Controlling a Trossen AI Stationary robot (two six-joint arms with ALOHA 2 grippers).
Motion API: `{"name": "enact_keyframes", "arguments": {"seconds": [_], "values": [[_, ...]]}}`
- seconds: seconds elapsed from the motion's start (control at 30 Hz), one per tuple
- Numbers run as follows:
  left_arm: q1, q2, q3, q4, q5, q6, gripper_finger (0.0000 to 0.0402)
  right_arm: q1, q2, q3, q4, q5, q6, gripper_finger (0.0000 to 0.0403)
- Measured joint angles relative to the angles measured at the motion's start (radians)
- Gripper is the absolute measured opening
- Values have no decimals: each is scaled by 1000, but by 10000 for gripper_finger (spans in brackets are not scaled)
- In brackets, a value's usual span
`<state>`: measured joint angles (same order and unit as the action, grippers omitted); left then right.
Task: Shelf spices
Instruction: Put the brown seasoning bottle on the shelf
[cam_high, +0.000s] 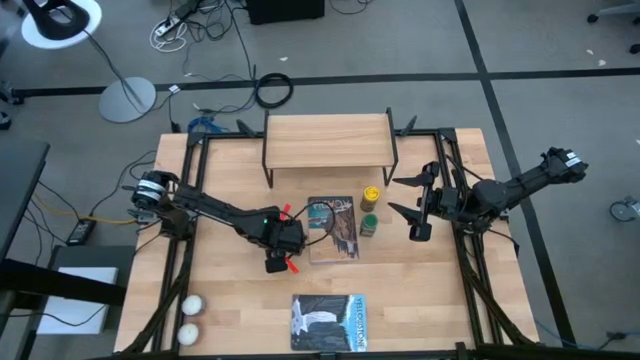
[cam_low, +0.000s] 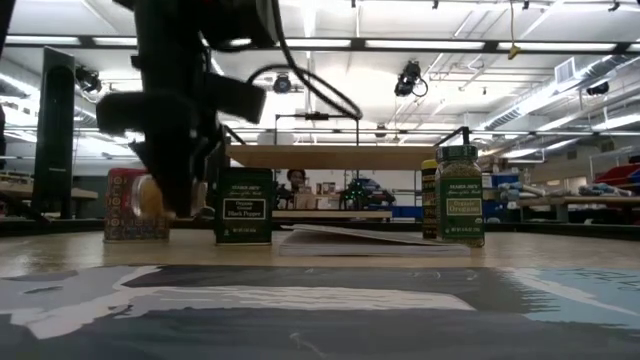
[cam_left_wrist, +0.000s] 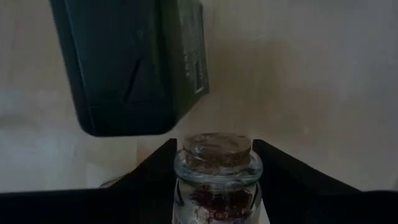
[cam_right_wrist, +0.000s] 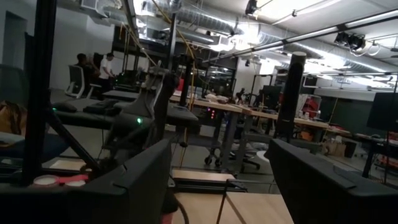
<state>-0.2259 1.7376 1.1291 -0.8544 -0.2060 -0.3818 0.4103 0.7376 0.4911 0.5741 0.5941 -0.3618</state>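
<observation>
Wooden table (cam_high: 420, 300): your left gripper (cam_left_wrist: 214, 180) is clamped on the small jar (cam_left_wrist: 217, 171) beside the dark tin (cam_left_wrist: 134, 62). Right gripper (cam_high: 412, 207) waits spread apart near the green jar (cam_high: 368, 225).

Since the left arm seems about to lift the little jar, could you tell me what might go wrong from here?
1. The left gripper flanks the tiny pale jar; the round glass could slip if the hold is loose.
2. The dark square tin stands close by, so a sideways lift could knock it over.
3. The shelf is raised on thin legs; carried low, the jar could strike its edge.
</observation>
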Motion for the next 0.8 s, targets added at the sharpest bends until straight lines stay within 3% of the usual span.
{"name": "enact_keyframes", "arguments": {"seconds": [0.27, 0.37, 0.57, 0.7, 0.8], "values": [[-19, -74, 81, -84, -48, 5, 174, 0, 0, 0, 0, 0, 0, 270], [-27, -133, 109, -95, -119, 5, 174, 0, 0, 0, 0, 0, 0, 270], [-30, -308, 131, -83, -373, 5, 174, 0, 0, 0, 0, 0, 0, 270], [-16, -431, 129, 3, -572, 41, 174, 0, 0, 0, 1, 0, 0, 270], [14, -494, 128, 106, -662, 114, 174, 0, 0, 0, 5, 0, 0, 270]]}}
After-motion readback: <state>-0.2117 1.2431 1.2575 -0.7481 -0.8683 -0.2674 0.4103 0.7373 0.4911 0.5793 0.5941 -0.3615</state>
